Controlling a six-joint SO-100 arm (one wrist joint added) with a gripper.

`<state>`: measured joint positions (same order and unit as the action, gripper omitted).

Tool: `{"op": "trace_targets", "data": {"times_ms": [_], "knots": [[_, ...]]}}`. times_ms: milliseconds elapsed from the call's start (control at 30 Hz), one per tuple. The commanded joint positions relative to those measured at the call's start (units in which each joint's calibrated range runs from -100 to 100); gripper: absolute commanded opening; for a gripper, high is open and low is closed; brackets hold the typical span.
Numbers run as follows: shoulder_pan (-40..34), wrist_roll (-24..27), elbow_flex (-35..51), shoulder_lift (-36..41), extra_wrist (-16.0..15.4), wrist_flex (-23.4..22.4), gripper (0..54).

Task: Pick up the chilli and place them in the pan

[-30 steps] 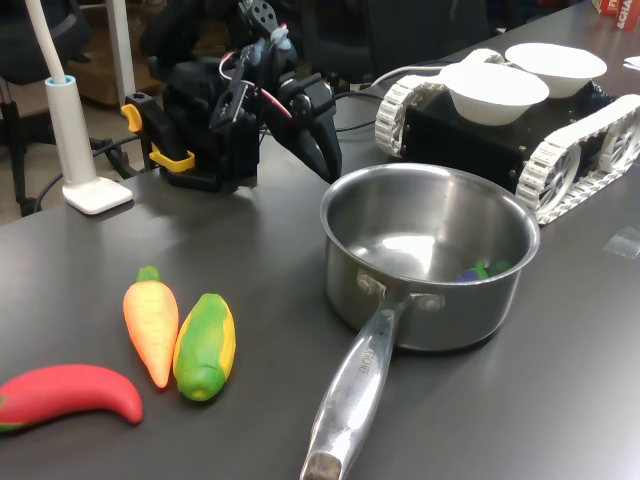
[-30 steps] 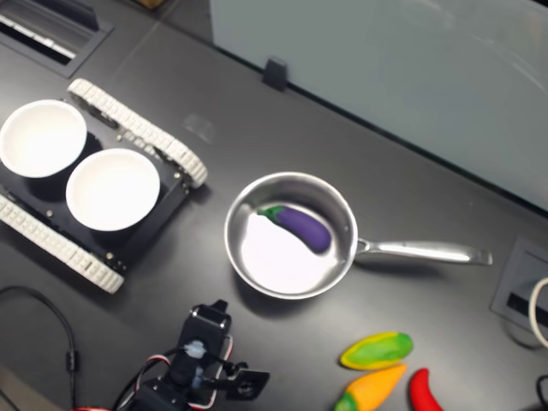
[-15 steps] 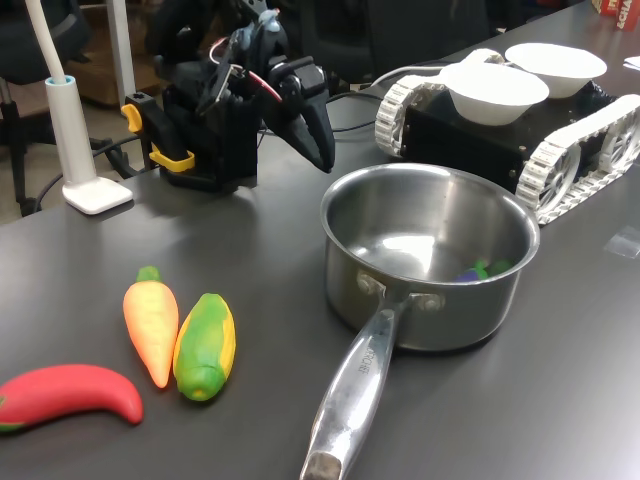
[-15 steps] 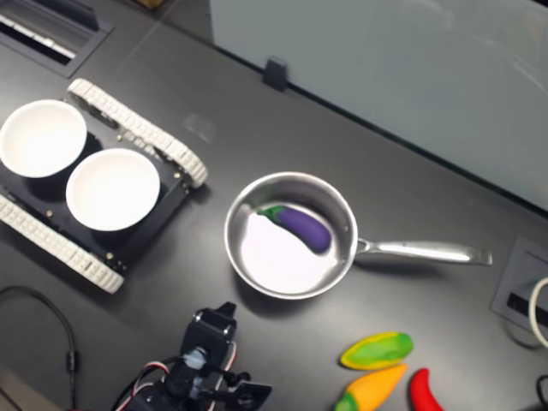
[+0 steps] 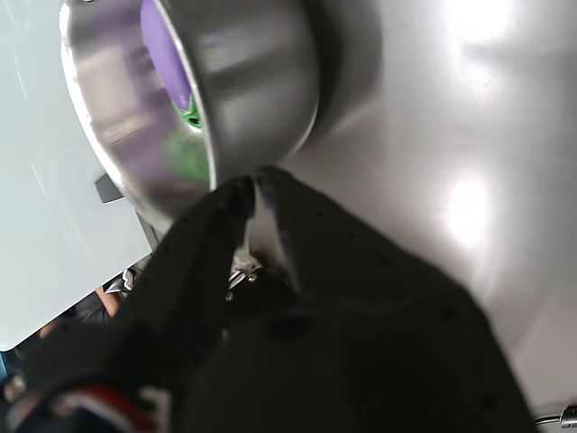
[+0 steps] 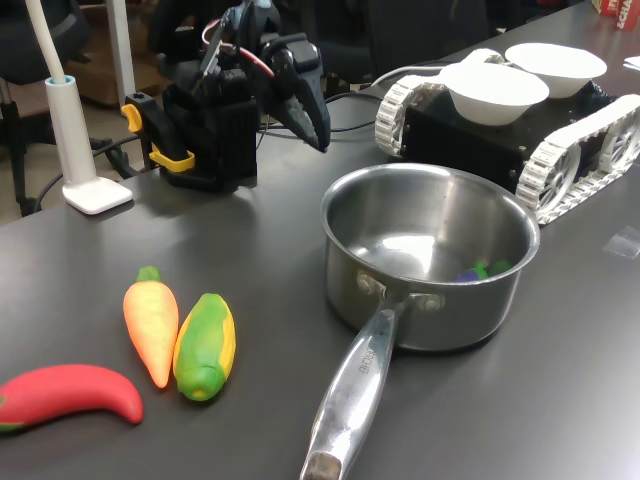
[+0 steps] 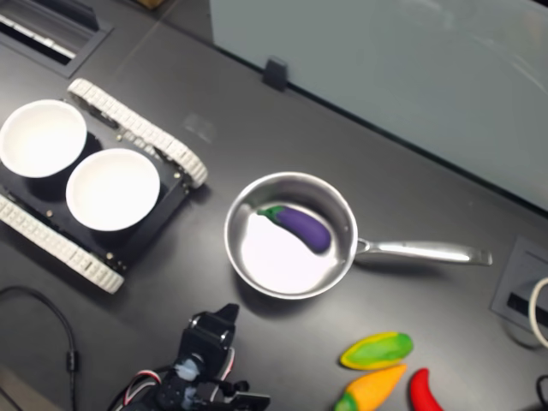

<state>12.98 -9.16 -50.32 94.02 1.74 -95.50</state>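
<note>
first exterior view puts the chilli at the worktop's near left corner, untouched, beside the carrot. my jaws are nearly closed, empty, raised behind the pan. i'd spread them and close across the chilli's middle.

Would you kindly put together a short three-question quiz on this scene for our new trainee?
1. True or false: the chilli already lies in the pan.
2. Which toy lies inside the pan? A) carrot B) corn C) aubergine
3. Fill in: in the first exterior view, the carrot lies between the chilli and the ____.

Key
1. False: the chilli lies on the table, and the gripper holds nothing.
2. C: the purple aubergine.
3. The corn.
</note>
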Motion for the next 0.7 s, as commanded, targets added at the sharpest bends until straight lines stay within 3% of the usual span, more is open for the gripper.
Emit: {"op": "trace_targets", "data": {"times_ms": [0, 567, 667], "knots": [[1.93, -0.44, 8.11, -3.72, 0.44, -0.92, 0.0], [11.33, -1.47, 25.37, -14.61, 0.69, -2.71, 0.0], [12.36, -1.76, 29.64, -17.39, 2.04, -2.80, 0.0]]}}
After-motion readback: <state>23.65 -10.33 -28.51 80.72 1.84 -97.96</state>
